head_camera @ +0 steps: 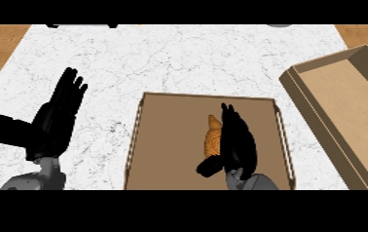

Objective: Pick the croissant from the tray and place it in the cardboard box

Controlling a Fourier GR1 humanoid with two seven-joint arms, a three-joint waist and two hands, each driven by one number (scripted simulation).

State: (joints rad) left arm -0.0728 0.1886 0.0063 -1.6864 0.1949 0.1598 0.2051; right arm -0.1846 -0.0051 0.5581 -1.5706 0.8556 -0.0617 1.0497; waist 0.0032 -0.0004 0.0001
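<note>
The croissant [212, 137] lies in the tray [167, 143], the right hand [237, 143] curling around it; lifting and carrying to the cardboard box [338, 104] remain. The left hand [57, 116] rests open.

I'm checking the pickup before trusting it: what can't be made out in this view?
- Croissant: the right hand covers its right side, so contact is unclear.
- Tray: floor under that hand is hidden; its near edge is cut off below.
- Cardboard box: cut off by the right edge.
- Left hand: open over the counter.
</note>
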